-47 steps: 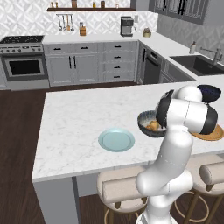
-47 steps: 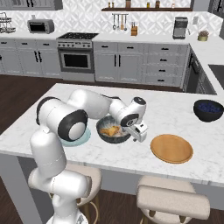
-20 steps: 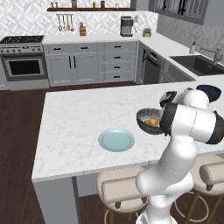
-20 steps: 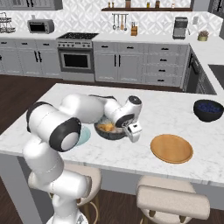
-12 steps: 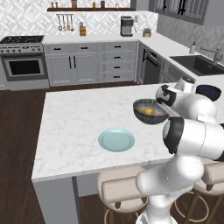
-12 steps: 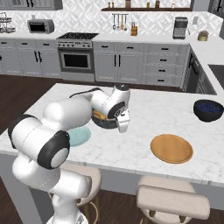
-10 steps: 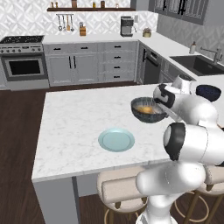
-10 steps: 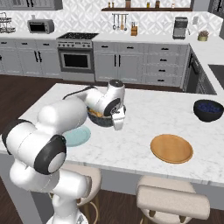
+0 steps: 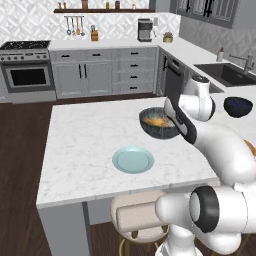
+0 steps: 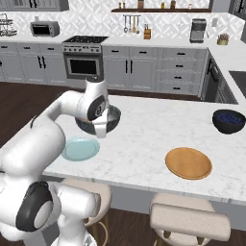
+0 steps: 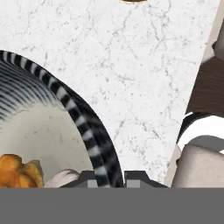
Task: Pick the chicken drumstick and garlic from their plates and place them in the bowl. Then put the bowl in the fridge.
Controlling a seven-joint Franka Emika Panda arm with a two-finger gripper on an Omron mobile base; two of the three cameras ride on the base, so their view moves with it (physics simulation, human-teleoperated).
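Grey and speckled on the outside, the bowl (image 9: 159,123) hangs in the air above the white marble island (image 9: 85,145), carried by the gripper (image 11: 109,177), whose jaws are clamped on the bowl's rim. In the hand view that rim (image 11: 85,127) runs as a band of dark and light stripes straight down between the two dark fingertips (image 11: 87,178), so the pinch is on the wall of the bowl itself. Inside, against the pale inner surface, the chicken drumstick (image 11: 15,170) lies as a golden-orange lump, with the pale garlic (image 11: 61,178) just beside it, both low in the hand view near the fingers. From the left base view the orange of the drumstick shows over the bowl's edge.

On the island below, the pale blue-green plate (image 9: 133,160) sits near the front edge, nearer the camera and to the left of the lifted bowl. In the right base view the bowl (image 10: 111,120) is partly covered by the white wrist, and the same plate (image 10: 79,148) lies beneath it toward the near edge. The orange-tan plate (image 10: 188,163) rests well apart to the right, also near the front edge. A dark blue bowl (image 10: 229,120) stands at the far right of the island.
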